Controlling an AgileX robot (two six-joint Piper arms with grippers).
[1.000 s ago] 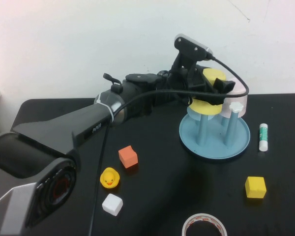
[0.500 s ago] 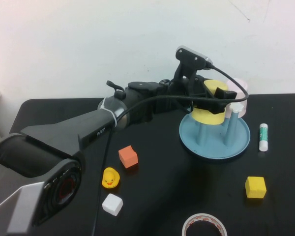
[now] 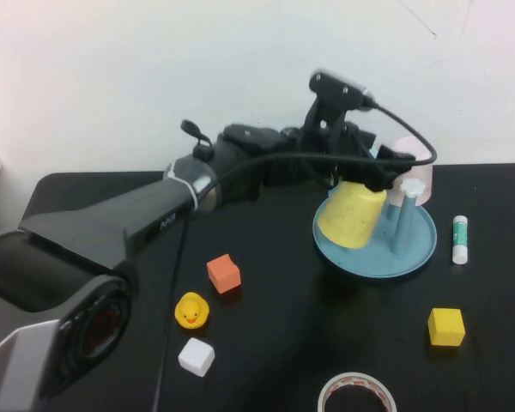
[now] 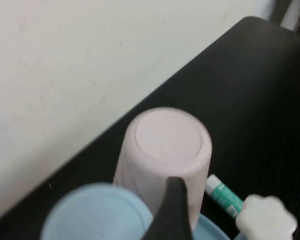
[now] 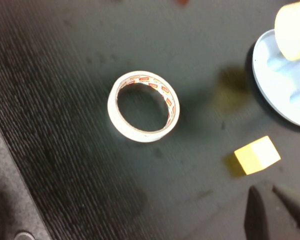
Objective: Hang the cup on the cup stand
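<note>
The yellow cup [image 3: 352, 215] rests upside down and tilted on the light-blue cup stand [image 3: 416, 249], its base leaning to the right; the peg under it is hidden. My left gripper [image 3: 376, 170] hovers open just above the cup's upturned base. In the left wrist view one dark finger [image 4: 172, 210] shows with no yellow cup beside it. A free peg with a white flower cap [image 3: 409, 185] stands to the cup's right. My right gripper [image 5: 265, 190] is shut and empty, well above the table near a yellow cube [image 5: 257, 155], with the cup [image 5: 294, 30] and the stand [image 5: 280, 75] in the distance.
A pink cup [image 4: 165, 150] and a pale blue cup [image 4: 97, 215] stand upside down at the stand's far side. A glue stick [image 3: 460, 239] lies right of the stand. Nearer lie an orange cube [image 3: 224, 273], duck [image 3: 191, 311], white cube [image 3: 196, 357], yellow cube [image 3: 446, 326] and tape roll [image 3: 356, 393].
The yellow cup has dropped from level between the left gripper's fingers to a tilted lean on the stand. The left gripper has come down slightly. The right arm has not moved.
</note>
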